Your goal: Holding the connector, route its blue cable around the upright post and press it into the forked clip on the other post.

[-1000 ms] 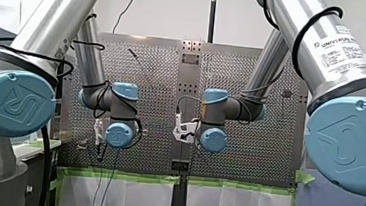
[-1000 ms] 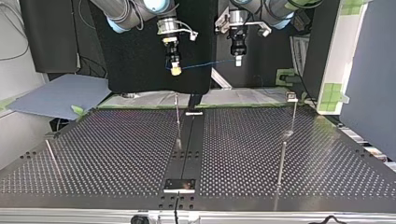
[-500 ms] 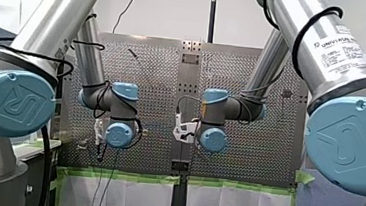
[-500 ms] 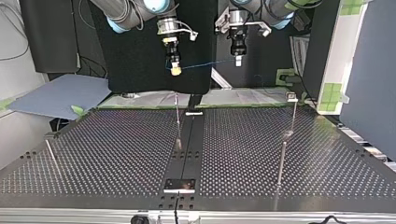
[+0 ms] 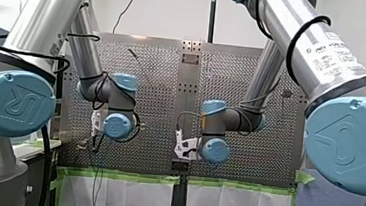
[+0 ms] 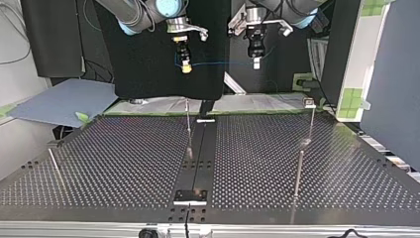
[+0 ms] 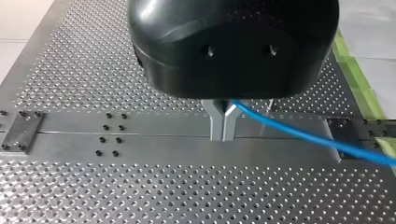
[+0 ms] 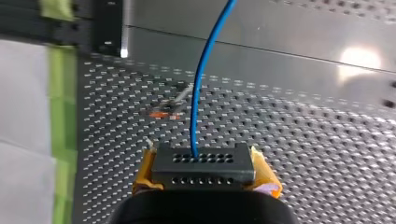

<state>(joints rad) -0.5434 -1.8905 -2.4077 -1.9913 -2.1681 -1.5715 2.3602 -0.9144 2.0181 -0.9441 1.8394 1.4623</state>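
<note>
My right gripper, in the upper middle of the top view, is clamping the connector between its yellow pads. The right wrist view is showing the black block sitting squarely in that grip, with the blue cable running out of its face, ahead of the gripper. My left gripper, just to the right in the top view, is pinching the cable between its closed metal fingers, a short way along from the connector. The cable is hanging as a nearly level span between the two grippers, high above the surface and well apart from every post.

Nothing is routed yet, so I am judging the step in hand to be the carry down toward the upright post near the middle of the top view. Doing it well means both arms descending together, so the span is neither sagging nor tugging at the connector. The connector should be passing behind the post with the cable low enough to catch the shaft. The forked clip, at the right of the top view, is small. The cable should be arriving level above its slot before any pressing, and gently, since these posts are looking thin enough to bend.
</note>
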